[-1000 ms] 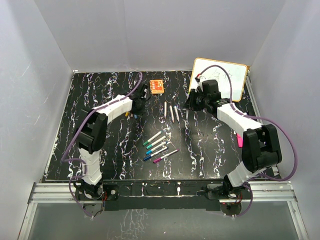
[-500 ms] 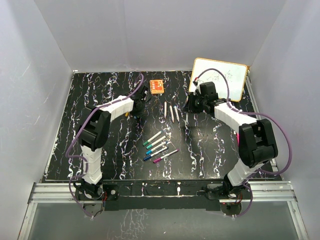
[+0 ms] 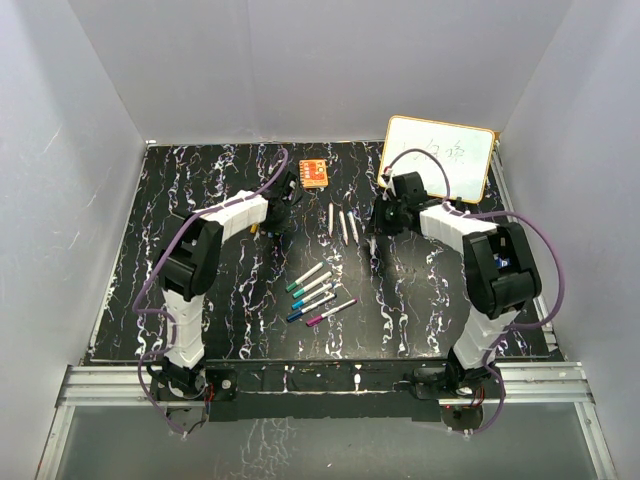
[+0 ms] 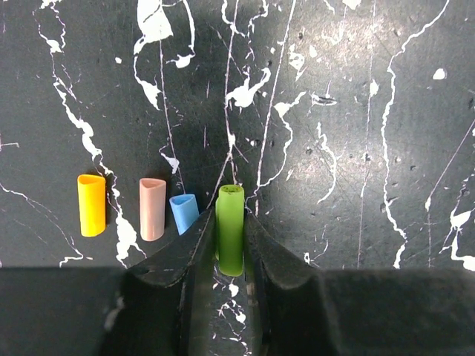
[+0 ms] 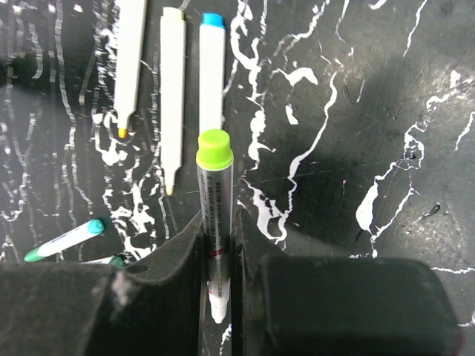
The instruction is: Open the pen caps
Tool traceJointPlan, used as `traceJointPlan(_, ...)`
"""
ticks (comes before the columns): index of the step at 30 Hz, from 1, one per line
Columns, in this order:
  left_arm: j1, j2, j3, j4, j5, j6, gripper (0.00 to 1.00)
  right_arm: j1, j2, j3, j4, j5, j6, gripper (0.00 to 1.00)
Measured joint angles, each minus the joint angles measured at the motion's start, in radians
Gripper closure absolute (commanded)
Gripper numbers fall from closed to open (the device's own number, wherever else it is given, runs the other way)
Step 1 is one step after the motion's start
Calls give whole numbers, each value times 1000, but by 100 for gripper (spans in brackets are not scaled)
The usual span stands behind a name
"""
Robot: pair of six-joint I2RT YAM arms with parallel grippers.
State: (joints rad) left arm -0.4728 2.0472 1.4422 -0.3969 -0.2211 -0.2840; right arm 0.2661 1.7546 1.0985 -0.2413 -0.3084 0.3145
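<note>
In the left wrist view a green pen cap lies on the table between my left gripper's fingers. They stand close against both its sides, and I cannot make out whether they still press it. Left of it lie a blue cap, a pink cap and a yellow-orange cap in a row. My right gripper is shut on a pen with a lime-green end, its bare tip pointing back between the fingers. It hangs just beside three uncapped pens.
Several capped pens lie fanned out in the middle of the table. An orange square block sits at the back, and a whiteboard leans at the back right. Both grippers work near the back half of the table.
The right gripper has carried the lime-ended pen left and nearer, up to the row of uncapped pens. The left gripper has stayed low over the caps, its arm shifting slightly.
</note>
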Motion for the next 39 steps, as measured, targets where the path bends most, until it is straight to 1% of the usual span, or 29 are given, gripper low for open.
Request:
traceJointPlan(4, 0, 5, 7, 0, 0, 1, 72, 0, 59, 0, -2, 7, -2, 100)
traceJointPlan(9, 2, 5, 9, -1, 0, 2, 70, 0, 108, 18, -3, 25, -3, 100)
traceJointPlan(17, 2, -2, 21, -23, -1, 4, 67, 0, 164, 102, 4, 30, -5, 99)
traceJointPlan(21, 2, -53, 21, -32, 0, 4, 67, 0, 188, 118, 6, 33, -8, 93)
traceJointPlan(25, 2, -162, 17, -21, 8, 4, 66, 0, 200, 132, 8, 32, -6, 84)
traceJointPlan(26, 2, -196, 10, -13, 15, 4, 66, 0, 203, 136, 8, 32, -6, 79)
traceJointPlan(30, 3, -343, -66, 52, 69, 0, 66, 0, 209, 144, 14, 28, -1, 69)
traceJointPlan(32, 2, -410, -132, 86, 106, -8, 66, 0, 214, 153, 21, 25, 2, 65)
traceJointPlan(35, -1, -468, -228, 129, 154, -24, 66, 0, 216, 156, 32, 23, 2, 64)
traceJointPlan(39, -14, -493, -350, 167, 203, -42, 66, 0, 216, 156, 35, 22, 5, 63)
